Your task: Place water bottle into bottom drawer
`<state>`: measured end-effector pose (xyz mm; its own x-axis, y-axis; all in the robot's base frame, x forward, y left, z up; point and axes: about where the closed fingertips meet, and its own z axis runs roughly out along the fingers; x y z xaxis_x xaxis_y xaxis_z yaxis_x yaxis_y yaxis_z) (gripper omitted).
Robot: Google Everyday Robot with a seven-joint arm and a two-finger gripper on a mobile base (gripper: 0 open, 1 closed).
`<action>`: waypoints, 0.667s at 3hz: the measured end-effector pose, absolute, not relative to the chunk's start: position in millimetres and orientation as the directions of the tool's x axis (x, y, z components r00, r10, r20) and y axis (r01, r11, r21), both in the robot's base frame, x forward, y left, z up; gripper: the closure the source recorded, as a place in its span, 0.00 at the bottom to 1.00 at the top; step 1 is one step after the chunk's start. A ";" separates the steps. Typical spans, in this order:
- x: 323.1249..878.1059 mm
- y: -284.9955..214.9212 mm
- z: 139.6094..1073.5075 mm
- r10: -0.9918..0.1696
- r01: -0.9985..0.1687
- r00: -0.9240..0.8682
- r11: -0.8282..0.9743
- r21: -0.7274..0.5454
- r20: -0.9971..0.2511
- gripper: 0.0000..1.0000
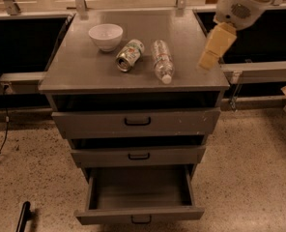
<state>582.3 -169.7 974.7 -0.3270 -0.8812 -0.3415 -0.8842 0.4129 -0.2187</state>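
Observation:
The water bottle, clear and ribbed with a white cap pointing toward me, lies on its side on the grey cabinet top. The bottom drawer is pulled open and shows nothing inside. My gripper, with cream-coloured fingers hanging from the white arm, hovers over the right part of the cabinet top, to the right of the bottle and apart from it. It holds nothing.
A green-and-white soda can lies just left of the bottle. A white bowl stands at the back left. The top drawer and middle drawer stick out slightly. Dark counters flank the cabinet.

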 end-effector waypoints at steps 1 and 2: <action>638.1 -147.0 965.2 -0.842 -0.850 -0.401 0.489 -0.197 -0.361 0.00; 680.3 -131.9 931.0 -0.777 -0.788 -0.524 0.598 -0.150 -0.348 0.00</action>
<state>680.3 -131.9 931.0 -0.5241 -0.7774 -0.3479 -0.7875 0.5979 -0.1495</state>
